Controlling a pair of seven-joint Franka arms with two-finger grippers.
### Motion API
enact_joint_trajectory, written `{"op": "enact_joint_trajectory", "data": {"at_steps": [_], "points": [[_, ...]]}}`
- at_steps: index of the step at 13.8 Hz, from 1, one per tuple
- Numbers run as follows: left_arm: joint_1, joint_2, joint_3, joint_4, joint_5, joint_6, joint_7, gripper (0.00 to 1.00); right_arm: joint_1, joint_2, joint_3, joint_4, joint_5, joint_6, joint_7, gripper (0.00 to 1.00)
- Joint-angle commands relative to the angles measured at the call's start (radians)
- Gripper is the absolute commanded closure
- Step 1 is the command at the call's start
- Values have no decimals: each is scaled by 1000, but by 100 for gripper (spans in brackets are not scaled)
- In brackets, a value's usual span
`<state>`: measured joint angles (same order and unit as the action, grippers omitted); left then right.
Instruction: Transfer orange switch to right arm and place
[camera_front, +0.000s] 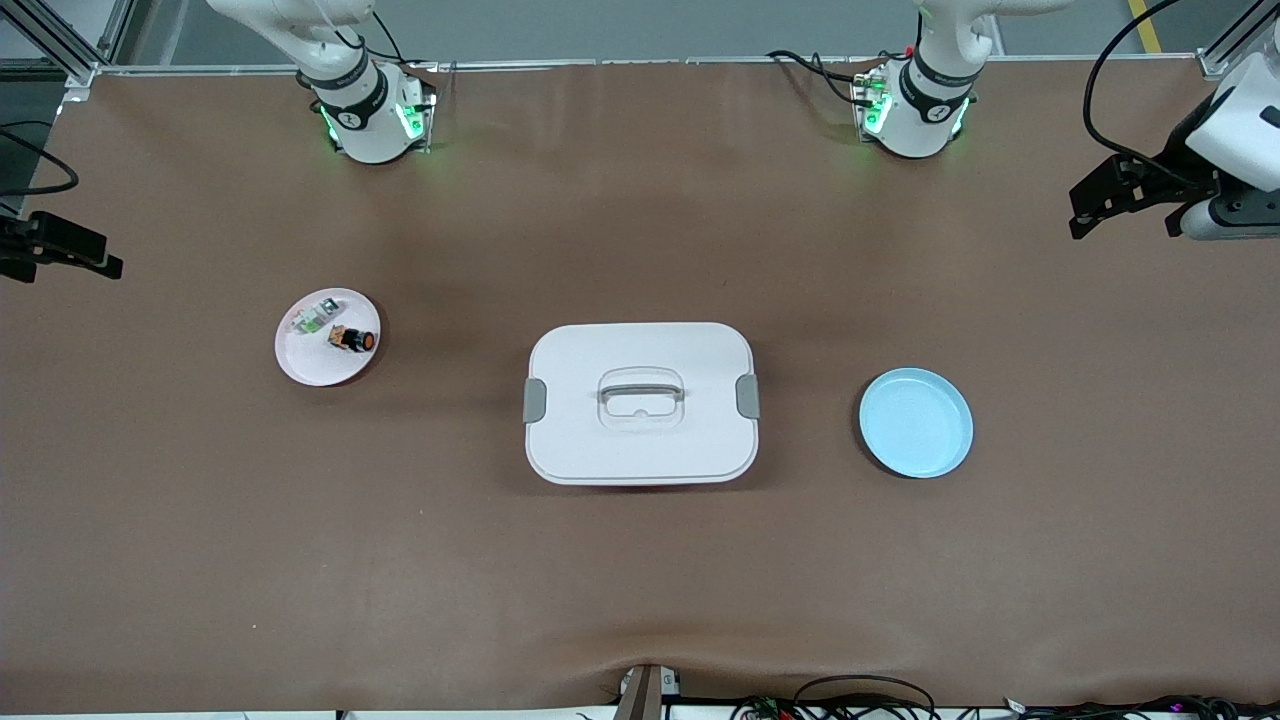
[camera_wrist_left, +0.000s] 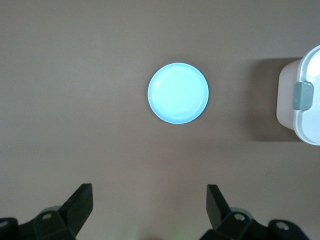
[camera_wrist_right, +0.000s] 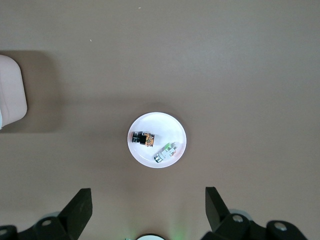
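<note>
Brown counter (camera_front: 640, 580) carries a pink plate (camera_front: 300, 362) holding the orange switch (camera_front: 352, 339); left end effector (camera_wrist_left: 150, 207) and right end effector (camera_wrist_right: 148, 210) hang high, fingers spread.

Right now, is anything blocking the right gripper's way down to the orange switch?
Nothing visible. The open right gripper hangs high over the pink plate, where the orange switch lies uncovered beside a clear-and-green part.
</note>
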<state>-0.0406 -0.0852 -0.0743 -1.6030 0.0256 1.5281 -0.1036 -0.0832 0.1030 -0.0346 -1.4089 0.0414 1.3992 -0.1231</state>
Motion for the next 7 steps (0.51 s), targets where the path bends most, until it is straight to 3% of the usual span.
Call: {"op": "enact_joint_trajectory", "data": {"at_steps": [1, 7], "points": [[1, 7, -5, 28, 2, -13, 9, 0, -18, -26, 6, -25, 21, -2, 19, 0], [2, 12, -5, 29, 4, -13, 12, 0, 10, -89, -4, -91, 17, 43, 17, 0]]}}
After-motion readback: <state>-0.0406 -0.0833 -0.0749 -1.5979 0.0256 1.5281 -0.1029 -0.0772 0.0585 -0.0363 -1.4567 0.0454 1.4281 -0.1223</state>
